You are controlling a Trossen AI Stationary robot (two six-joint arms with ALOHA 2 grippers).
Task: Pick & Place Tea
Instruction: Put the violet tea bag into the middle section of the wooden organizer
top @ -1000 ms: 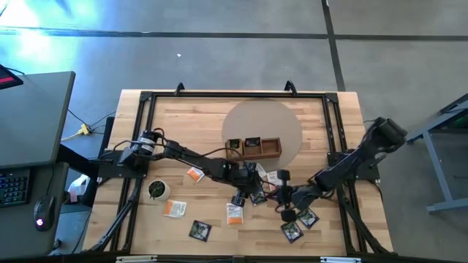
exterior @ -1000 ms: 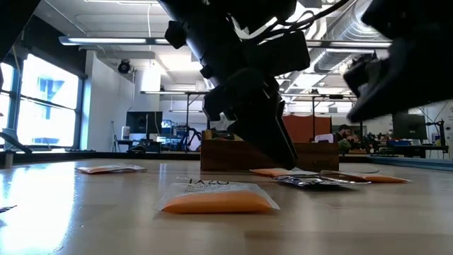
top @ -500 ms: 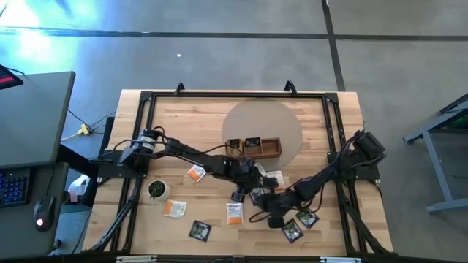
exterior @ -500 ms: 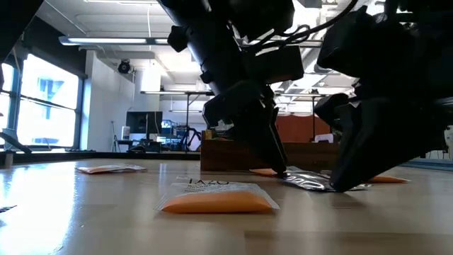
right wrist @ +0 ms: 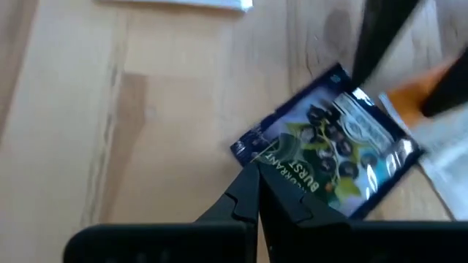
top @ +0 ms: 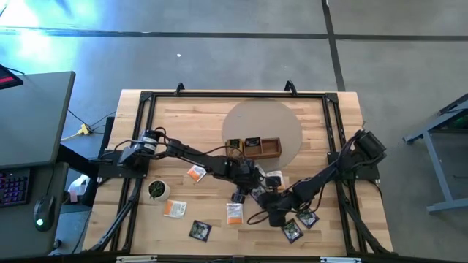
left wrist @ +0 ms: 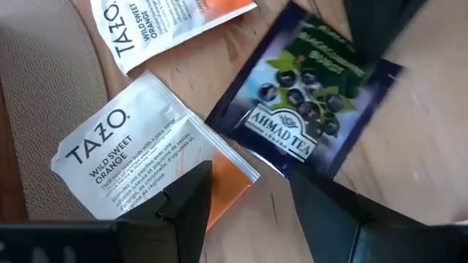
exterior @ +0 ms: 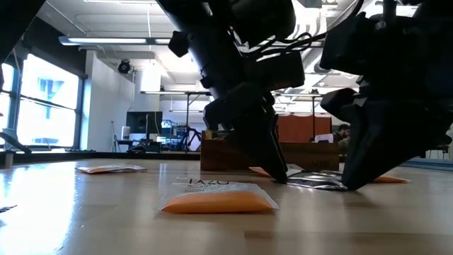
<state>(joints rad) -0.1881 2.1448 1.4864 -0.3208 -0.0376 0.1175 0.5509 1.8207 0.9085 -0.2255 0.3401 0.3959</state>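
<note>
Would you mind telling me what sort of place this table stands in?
Probably a robotics lab or workshop: polished concrete floor, exposed ceiling ducts, and a desk with a lit keyboard beside the wooden table.

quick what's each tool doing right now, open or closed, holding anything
Left tool: open, empty, low over the white-and-orange tea packet.
Right tool: closed, tips at the edge of the black tea packet; a grip cannot be told.

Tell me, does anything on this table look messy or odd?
Yes: tea packets lie scattered at all angles across the table instead of in the wooden tray. Both arms crowd over one small cluster near the middle.
</note>
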